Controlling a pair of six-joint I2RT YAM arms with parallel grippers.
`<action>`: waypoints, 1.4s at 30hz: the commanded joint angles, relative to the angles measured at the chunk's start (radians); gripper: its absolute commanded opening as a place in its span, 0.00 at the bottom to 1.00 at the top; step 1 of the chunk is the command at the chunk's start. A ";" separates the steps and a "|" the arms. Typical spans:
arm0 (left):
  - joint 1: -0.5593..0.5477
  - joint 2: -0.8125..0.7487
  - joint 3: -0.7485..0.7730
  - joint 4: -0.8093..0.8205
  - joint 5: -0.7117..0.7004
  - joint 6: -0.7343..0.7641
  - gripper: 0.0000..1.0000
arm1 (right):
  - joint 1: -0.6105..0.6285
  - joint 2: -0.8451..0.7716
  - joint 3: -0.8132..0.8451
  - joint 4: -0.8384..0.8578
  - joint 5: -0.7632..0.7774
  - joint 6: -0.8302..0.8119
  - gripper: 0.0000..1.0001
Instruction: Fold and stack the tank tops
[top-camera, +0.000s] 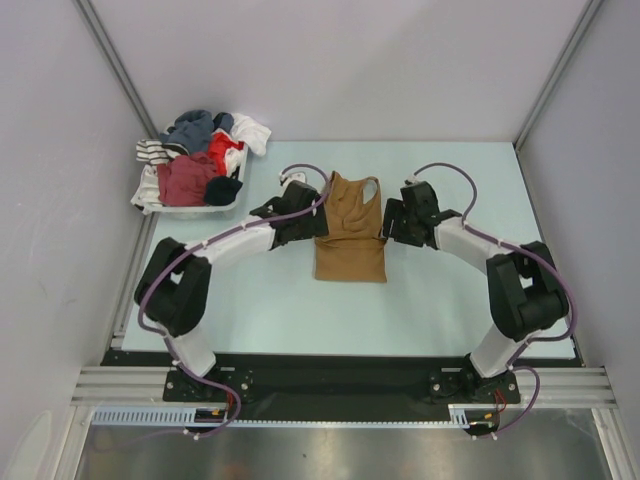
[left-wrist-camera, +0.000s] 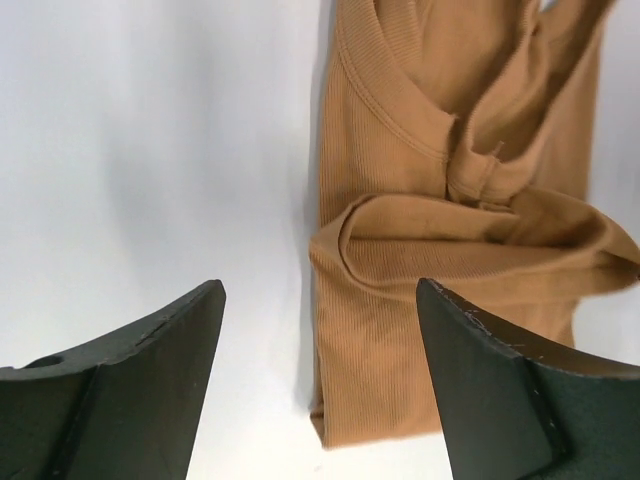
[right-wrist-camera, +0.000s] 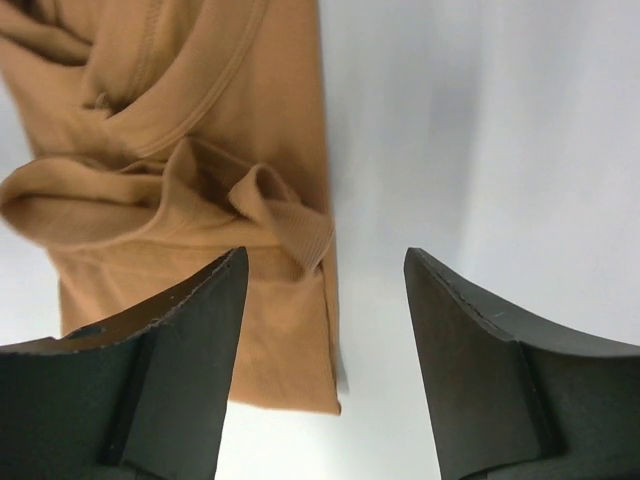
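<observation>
A tan-brown tank top (top-camera: 350, 232) lies on the pale table (top-camera: 270, 300), its sides folded in to a narrow strip and its straps pointing away from the arms. My left gripper (top-camera: 318, 222) hovers at its left edge, open, with only cloth and table under it. In the left wrist view the tank top (left-wrist-camera: 430, 250) shows a fold lying across it, between and beyond my open left gripper (left-wrist-camera: 320, 290). My right gripper (top-camera: 392, 222) stands open at the right edge. The right wrist view has the tank top (right-wrist-camera: 180, 200) to the left of my empty right gripper (right-wrist-camera: 325, 255).
A white tray (top-camera: 200, 211) at the back left holds mixed clothes, among them a dark red piece (top-camera: 185, 182), a striped one and a blue one. Grey walls and metal rails enclose the table on three sides.
</observation>
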 joint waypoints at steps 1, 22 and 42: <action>-0.002 -0.128 -0.061 0.063 -0.007 0.031 0.83 | -0.002 -0.100 -0.033 0.090 -0.039 -0.005 0.70; -0.139 -0.309 -0.353 0.204 0.147 -0.064 0.49 | 0.113 -0.011 -0.191 0.472 -0.432 0.117 0.00; -0.172 -0.147 -0.273 0.168 0.076 -0.049 0.42 | 0.062 0.172 0.008 0.366 -0.339 0.042 0.04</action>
